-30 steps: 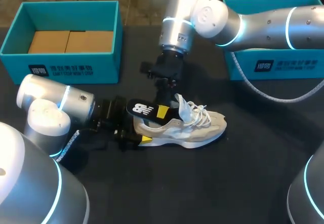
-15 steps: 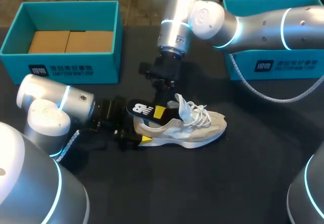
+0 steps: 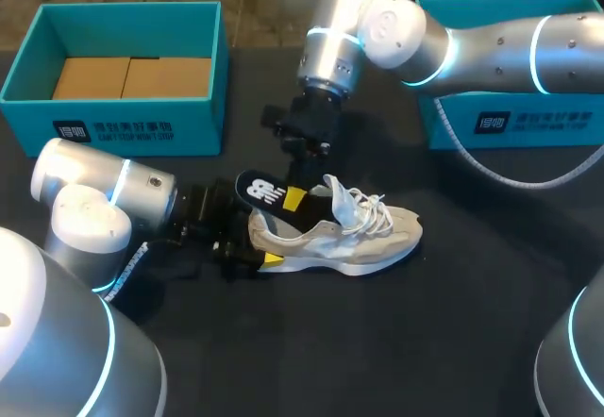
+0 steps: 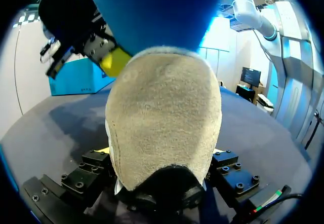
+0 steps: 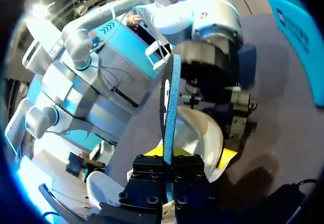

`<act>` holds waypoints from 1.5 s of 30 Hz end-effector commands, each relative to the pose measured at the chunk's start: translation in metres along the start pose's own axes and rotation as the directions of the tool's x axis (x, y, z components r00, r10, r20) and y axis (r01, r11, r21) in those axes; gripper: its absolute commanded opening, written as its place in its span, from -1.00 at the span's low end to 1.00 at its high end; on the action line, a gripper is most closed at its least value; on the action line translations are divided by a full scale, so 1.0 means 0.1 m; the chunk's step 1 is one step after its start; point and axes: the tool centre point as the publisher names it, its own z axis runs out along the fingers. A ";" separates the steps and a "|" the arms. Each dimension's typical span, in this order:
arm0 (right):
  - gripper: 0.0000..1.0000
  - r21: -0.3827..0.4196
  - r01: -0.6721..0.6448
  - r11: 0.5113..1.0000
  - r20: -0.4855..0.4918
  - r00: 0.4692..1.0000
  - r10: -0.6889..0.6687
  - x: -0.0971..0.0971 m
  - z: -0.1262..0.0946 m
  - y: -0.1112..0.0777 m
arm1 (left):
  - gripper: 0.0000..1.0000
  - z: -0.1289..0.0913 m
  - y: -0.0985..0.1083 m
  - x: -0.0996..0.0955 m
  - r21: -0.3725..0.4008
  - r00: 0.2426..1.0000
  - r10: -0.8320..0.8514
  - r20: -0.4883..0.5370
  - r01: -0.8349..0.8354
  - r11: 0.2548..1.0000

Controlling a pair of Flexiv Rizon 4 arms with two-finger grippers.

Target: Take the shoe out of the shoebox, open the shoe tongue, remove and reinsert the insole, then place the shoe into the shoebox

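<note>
A beige sneaker [image 3: 363,236] with white laces lies on its sole on the dark table, toe to the right. My left gripper [image 3: 262,247] comes in low from the left, shut on the shoe's heel [image 4: 164,117], one finger on each side. A black insole [image 3: 264,193] with a white logo and blue underside [image 4: 152,6] sticks up out of the shoe opening, its heel end raised over the shoe's heel. My right gripper [image 3: 298,198] reaches down from behind and is shut on the insole; seen edge-on, the insole [image 5: 170,102] rises from between its fingers.
A teal shoebox [image 3: 33,63] with cardboard inside stands at the back left. A second teal box [image 3: 528,120] stands at the back right under my right arm. A white coiled cable [image 3: 491,176] lies in front of it.
My right gripper has closed on the insole and drawn it up and back a little, so its heel end now stands higher above the shoe. The left arm and the shoe have stayed put.
</note>
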 end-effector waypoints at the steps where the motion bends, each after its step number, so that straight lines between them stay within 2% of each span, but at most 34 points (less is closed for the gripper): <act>1: -1.00 -0.008 0.035 0.999 0.115 0.993 -0.034 0.19 -0.11 0.08 | -1.00 0.02 0.05 -0.01 -0.004 1.000 0.000 -0.002 0.000 1.000; 4: -1.00 -0.025 0.089 0.996 0.236 0.968 -0.081 0.18 -0.22 0.16 | -1.00 0.02 0.05 -0.01 -0.004 1.000 0.000 -0.002 0.000 1.000; 5: -1.00 -0.029 0.116 0.993 0.309 0.946 -0.102 0.19 -0.27 0.17 | -1.00 0.02 0.05 -0.01 -0.004 1.000 0.000 -0.002 0.000 1.000; 21: -1.00 -0.029 0.116 0.993 0.309 0.946 -0.102 0.19 -0.27 0.17 | -1.00 0.02 0.05 -0.01 -0.004 1.000 0.000 -0.002 0.000 1.000; 22: -1.00 -0.049 0.125 0.991 0.331 0.938 -0.102 0.19 -0.30 0.23 | -1.00 0.02 0.05 -0.01 -0.004 1.000 0.000 -0.002 0.000 1.000; 23: -1.00 -0.088 0.075 0.993 0.318 0.947 -0.043 0.18 -0.33 0.27 | -1.00 0.02 0.05 -0.01 -0.004 1.000 0.000 -0.002 0.000 1.000; 24: -1.00 -0.080 0.073 0.994 0.350 0.936 -0.041 0.19 -0.36 0.33 | -1.00 0.02 0.05 -0.01 -0.004 1.000 0.000 -0.002 0.000 1.000; 28: -1.00 -0.174 0.061 0.983 0.425 0.905 0.019 0.21 -0.47 0.55 | -1.00 0.02 0.05 -0.01 -0.004 1.000 0.000 -0.002 0.000 1.000; 30: -1.00 -0.230 0.080 0.970 0.520 0.853 0.053 0.28 -0.54 0.64 | -1.00 0.02 0.05 -0.01 -0.004 1.000 0.000 -0.002 0.000 1.000; 32: -1.00 -0.234 0.092 0.968 0.567 0.821 0.060 0.34 -0.62 0.74 | -1.00 0.02 0.05 -0.01 -0.004 1.000 0.000 -0.002 0.000 1.000; 33: -1.00 -0.257 0.060 0.965 0.577 0.810 0.104 0.37 -0.65 0.79 | -1.00 0.02 0.05 -0.01 -0.004 1.000 0.000 -0.002 0.000 1.000; 37: -1.00 -0.265 0.096 0.960 0.638 0.763 0.100 0.49 -0.84 1.00 | -1.00 0.02 0.05 -0.01 -0.004 1.000 0.000 -0.002 0.000 1.000; 45: -1.00 -0.363 0.125 0.923 0.710 0.679 0.187 0.61 -1.21 1.34 | -1.00 0.02 0.05 -0.01 -0.004 1.000 0.000 -0.002 0.000 1.000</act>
